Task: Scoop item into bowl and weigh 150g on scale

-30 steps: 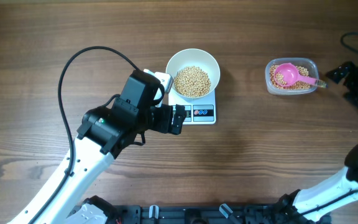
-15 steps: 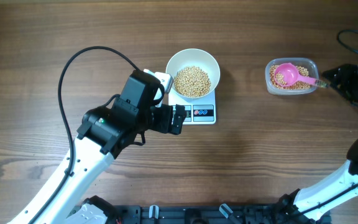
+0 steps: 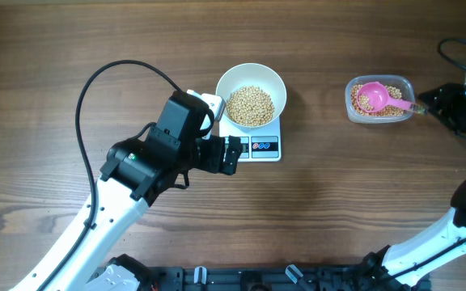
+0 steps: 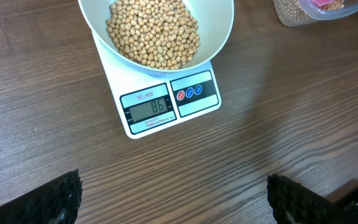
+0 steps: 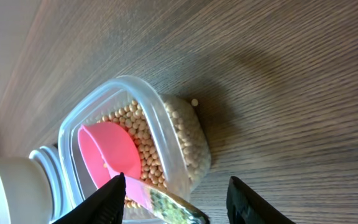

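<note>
At the left, the left tool hangs wide open just beside the scale, holding nothing. The white bowl sits on the scale with a fair heap of beans in it. The display reads 86, so I'd judge the job a little over half done, with more scoops needed to reach the target.

Further right, well apart from the scale, the clear tub holds the rest of the beans. The pink scoop lies in it, its cup among them and its handle poking out over the right rim. One stray bean lies on the table beside the tub. The right tool has its jaws either side of that handle, half closed; whether it truly grips I cannot tell.

Compared with a second ago, the right tool has edged a little closer to the handle and narrowed. The left arm, bowl and scale have not stirred.
</note>
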Controlling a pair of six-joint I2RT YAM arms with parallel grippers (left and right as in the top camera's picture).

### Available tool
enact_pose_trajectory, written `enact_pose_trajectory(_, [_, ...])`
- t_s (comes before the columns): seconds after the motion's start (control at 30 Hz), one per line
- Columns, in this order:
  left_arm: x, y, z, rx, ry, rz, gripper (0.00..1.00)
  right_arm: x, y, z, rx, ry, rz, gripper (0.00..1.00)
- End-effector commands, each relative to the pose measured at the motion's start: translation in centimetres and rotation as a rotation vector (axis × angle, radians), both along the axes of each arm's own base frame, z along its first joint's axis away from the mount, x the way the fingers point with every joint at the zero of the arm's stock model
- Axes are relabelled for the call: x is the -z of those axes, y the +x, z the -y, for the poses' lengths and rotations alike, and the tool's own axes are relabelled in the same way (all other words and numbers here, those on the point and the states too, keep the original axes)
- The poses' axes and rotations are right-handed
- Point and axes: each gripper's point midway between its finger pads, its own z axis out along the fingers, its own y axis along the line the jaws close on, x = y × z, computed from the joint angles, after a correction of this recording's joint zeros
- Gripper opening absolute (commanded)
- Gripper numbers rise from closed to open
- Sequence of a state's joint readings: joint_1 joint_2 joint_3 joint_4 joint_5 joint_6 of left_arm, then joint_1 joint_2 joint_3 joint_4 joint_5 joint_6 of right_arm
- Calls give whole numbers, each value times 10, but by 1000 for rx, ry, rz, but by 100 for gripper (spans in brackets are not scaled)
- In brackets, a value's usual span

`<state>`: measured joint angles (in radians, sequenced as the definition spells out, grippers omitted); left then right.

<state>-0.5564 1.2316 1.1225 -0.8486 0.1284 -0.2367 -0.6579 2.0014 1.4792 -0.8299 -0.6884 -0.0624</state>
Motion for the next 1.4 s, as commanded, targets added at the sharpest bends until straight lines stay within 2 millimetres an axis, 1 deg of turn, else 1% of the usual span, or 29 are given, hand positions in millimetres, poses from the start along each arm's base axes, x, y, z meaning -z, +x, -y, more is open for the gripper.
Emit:
enact_pose_trajectory(0.0, [2,-1,-1,16,17,10,100,12,1,-10,-36,-5,-31,52])
enact_pose_trajectory(0.1, [2,-1,-1,16,17,10,100,18,-5,-5,-24,-42,-76,52])
enact_pose_trajectory(0.3, [2,-1,-1,16,17,10,100,18,-5,-5,-26,-42,-75,52])
enact_pose_trajectory(0.43, [2,-1,-1,16,17,10,100,19,-5,-8,-31,-39,-79,52])
enact_pose_trajectory(0.63, [2,-1,-1,16,17,10,100,16,-4,-21,-48,32,-50,50])
enact_pose_trajectory(0.8, [2,-1,-1,16,17,10,100,23,-5,-21,-47,20,-48,49])
enact_pose_trajectory(0.87, [2,-1,-1,16,17,10,99,25,-7,-21,-47,23,-52,44])
enact_pose_trajectory(1.0, [2,-1,-1,16,17,10,100,26,-5,-21,-45,18,-44,38])
enact_pose_trajectory(1.2, [2,-1,-1,16,17,10,100,26,-5,-21,-45,21,-42,33])
enact_pose_trajectory(1.3, [2,-1,-1,16,17,10,100,26,-5,-21,-45,21,-43,23])
enact_pose_trajectory(1.37, [2,-1,-1,16,17,10,100,26,-5,-21,-44,22,-44,20])
